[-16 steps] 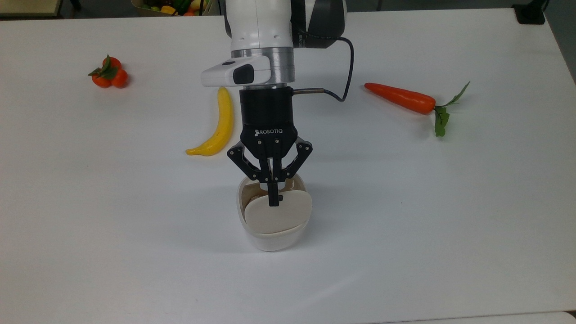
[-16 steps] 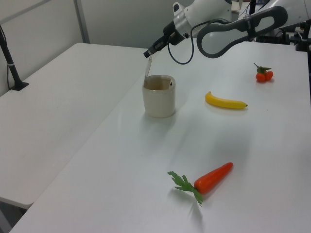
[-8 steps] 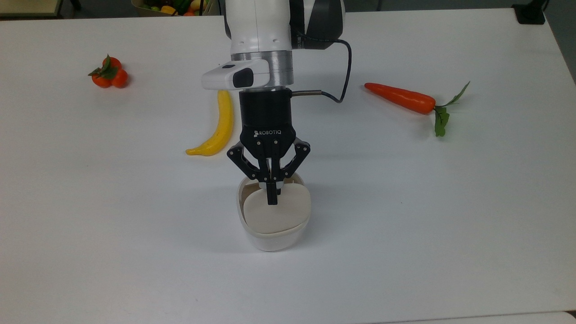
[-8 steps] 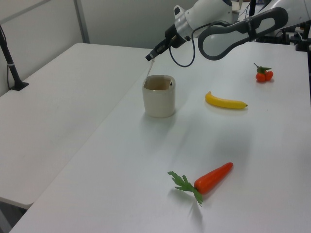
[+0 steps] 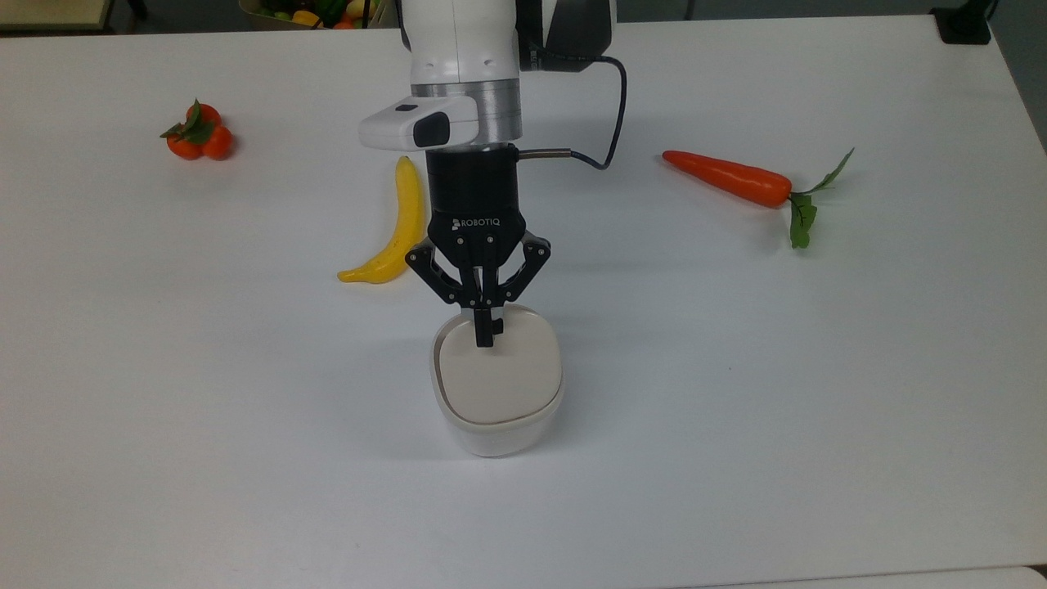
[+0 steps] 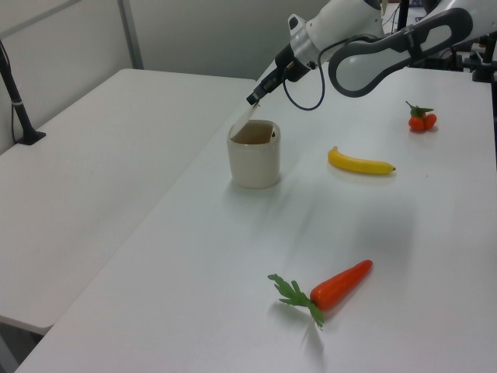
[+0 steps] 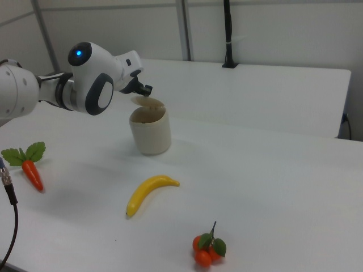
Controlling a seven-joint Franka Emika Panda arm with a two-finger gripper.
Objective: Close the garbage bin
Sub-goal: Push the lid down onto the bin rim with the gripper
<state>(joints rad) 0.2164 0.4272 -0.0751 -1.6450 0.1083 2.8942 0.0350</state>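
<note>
The bin is seen standing upright near the middle of the white desk, its opening facing up. The lid is tilted, part-way down over the opening: in the left view it slants up from the bin's far-left rim toward the gripper, and in the right view it sits raised above the rim. In the top view the lid's hinged edge is at the lower side, and its free edge points toward the arm.

The gripper is placed at the lid's free edge, just above the bin. The jaws are drawn together, with hardly any gap seen between the fingertips; the lid's edge is not pinched, merely pressed.

In the top view a banana is seen to the upper left of the bin, tomatoes far left, and a carrot to the upper right, all well apart from the bin.
</note>
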